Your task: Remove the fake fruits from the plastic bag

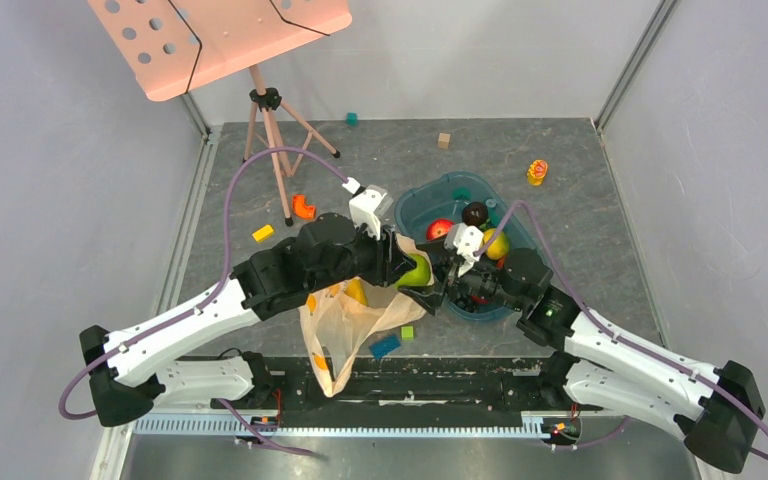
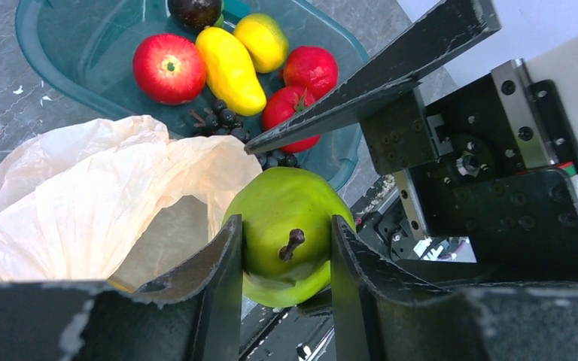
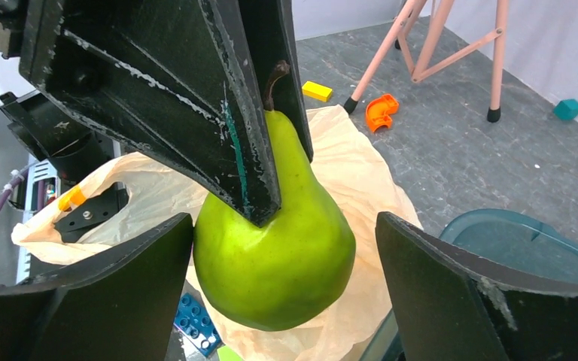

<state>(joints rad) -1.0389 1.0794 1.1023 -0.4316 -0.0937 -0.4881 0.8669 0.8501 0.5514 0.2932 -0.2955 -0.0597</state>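
Left hand (image 2: 286, 244): pinching green pear (image 2: 282, 199) at its upper part, just beside open plastic bag (image 2: 83, 195), near teal tray (image 2: 60, 71). Right hand (image 3: 282, 229): spread, flanking pear

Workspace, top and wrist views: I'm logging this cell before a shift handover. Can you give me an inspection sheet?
Surface: grey stone-patterned table.
Job's things: glossy green plastic pear out of the crinkly cream plastic bag, beside its mouth; something yellow shows inside.
Clutter: teal plastic tray holding red, yellow and dark fruits; orange curved piece, yellow block, blue brick, wooden cube.
Grippers: left gripper shut on pear; right gripper open, fingers flanking it.
Cables: purple cables arcing over both arms.
Surroundings: pink perforated stand, grey walls.
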